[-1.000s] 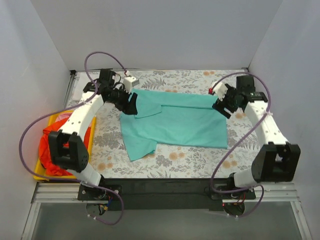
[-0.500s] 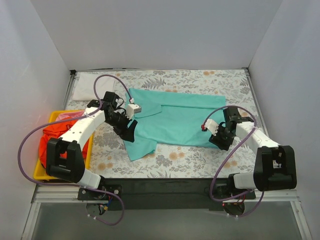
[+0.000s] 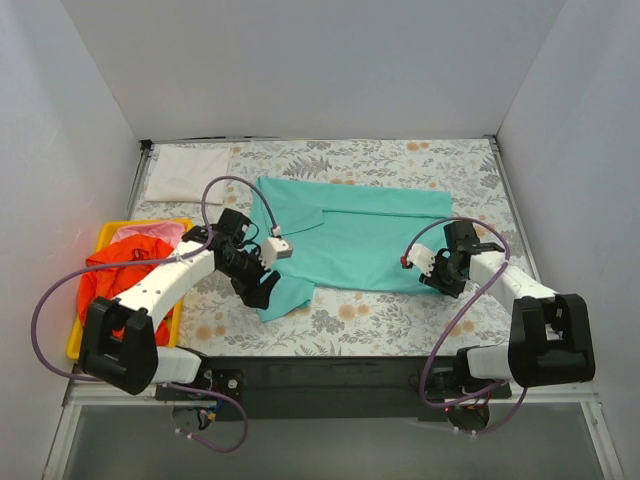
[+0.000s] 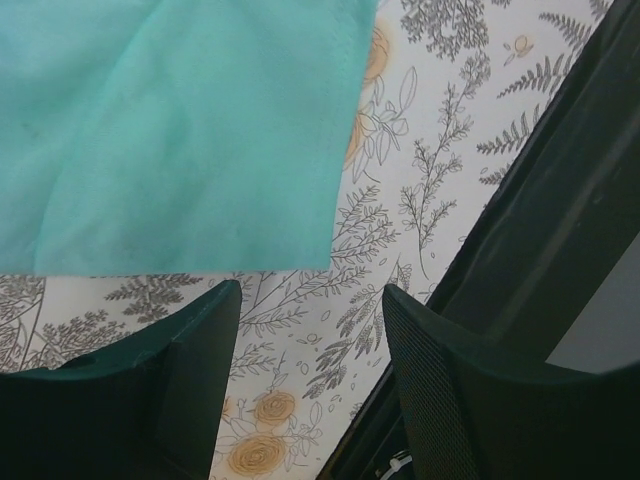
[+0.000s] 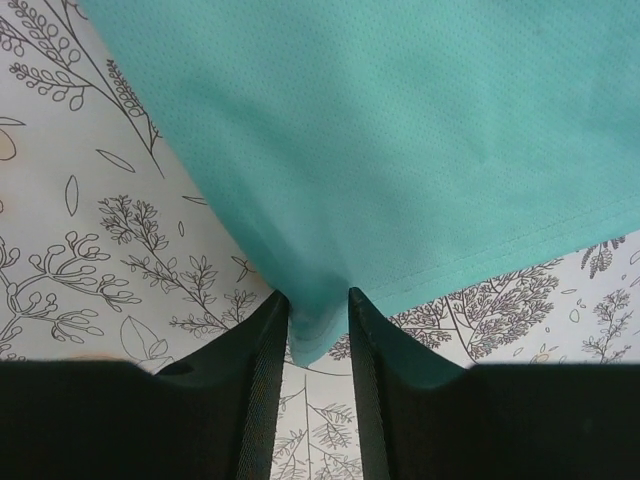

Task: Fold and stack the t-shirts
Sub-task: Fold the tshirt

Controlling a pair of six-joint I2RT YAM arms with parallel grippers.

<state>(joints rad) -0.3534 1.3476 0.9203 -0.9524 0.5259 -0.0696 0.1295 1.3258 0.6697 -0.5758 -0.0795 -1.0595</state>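
A teal-green t-shirt lies spread flat across the middle of the floral tablecloth. My right gripper is at its near right corner. In the right wrist view the gripper has its jaws drawn close, and the puckered teal corner lies between the closing tips. My left gripper hovers at the shirt's near left corner. In the left wrist view it stands open over bare tablecloth, just short of the teal hem. A folded white t-shirt lies at the back left.
A yellow tray at the left edge holds a crumpled orange-red t-shirt and a pink t-shirt. The black front rail of the table runs close beside my left gripper. White walls enclose the table on three sides.
Both arms have swung from the shirt's far corners to its near corners. The right jaws have narrowed onto the near right corner. The left jaws kept their width.
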